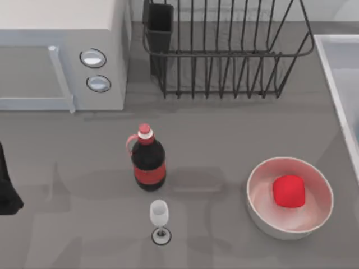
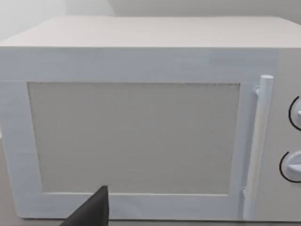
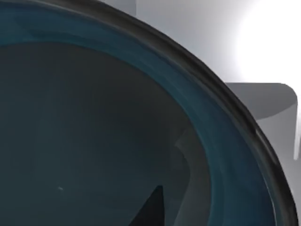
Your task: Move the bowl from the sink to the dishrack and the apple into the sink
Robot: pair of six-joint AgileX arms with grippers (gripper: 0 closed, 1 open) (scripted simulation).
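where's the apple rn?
Top view: the apple sits inside the whitish bowl at the table's right, near the sink edge and right of the cola bottle.

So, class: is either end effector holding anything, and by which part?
It cannot be told. The right wrist view sits very close to the teal bowl's inside; no grip is visible. The left arm is parked at the table's left.

No text, number or brand can be read anywhere: the bottle [image 1: 148, 161] has a plain red band, and the microwave [image 1: 61, 53] has two unmarked dials.
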